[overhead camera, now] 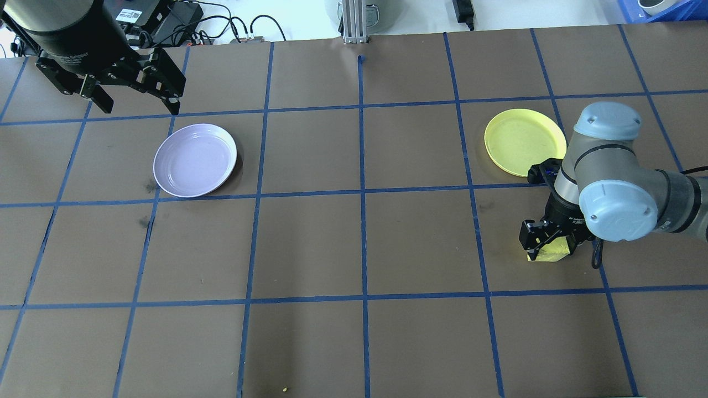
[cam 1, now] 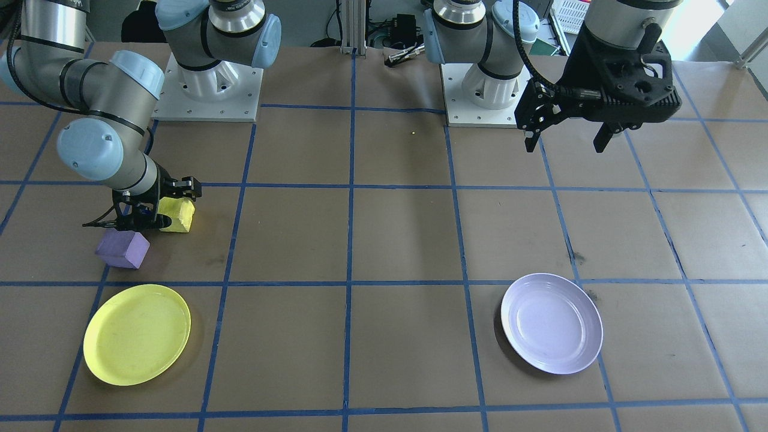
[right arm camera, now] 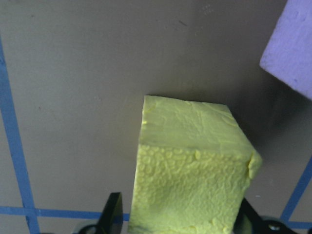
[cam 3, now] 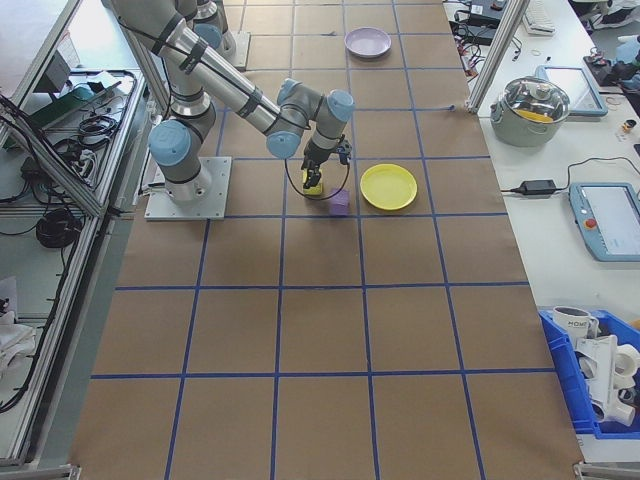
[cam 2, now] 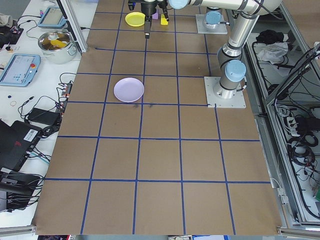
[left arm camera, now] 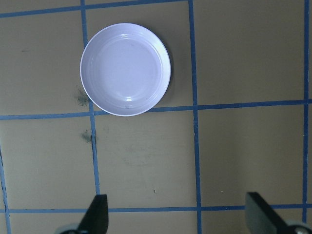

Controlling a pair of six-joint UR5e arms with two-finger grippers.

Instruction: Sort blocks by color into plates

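Observation:
My right gripper (cam 1: 165, 210) is down at the table, shut on the yellow block (cam 1: 178, 216), which fills the space between its fingers in the right wrist view (right arm camera: 187, 185). The purple block (cam 1: 123, 248) lies on the table right beside it, toward the yellow plate (cam 1: 137, 333); the arm hides it in the overhead view. Across the table sits the lavender plate (cam 1: 552, 323), with nothing in it. My left gripper (overhead camera: 138, 105) hangs open high above the table, back from the lavender plate (left arm camera: 125, 69).
Brown paper with a blue tape grid covers the table (overhead camera: 359, 243). Both arm bases (cam 1: 210, 90) stand at the robot's edge. Cables and boxes (overhead camera: 182, 22) lie beyond the far edge. Pots and tablets (cam 2: 55, 42) rest on a side bench.

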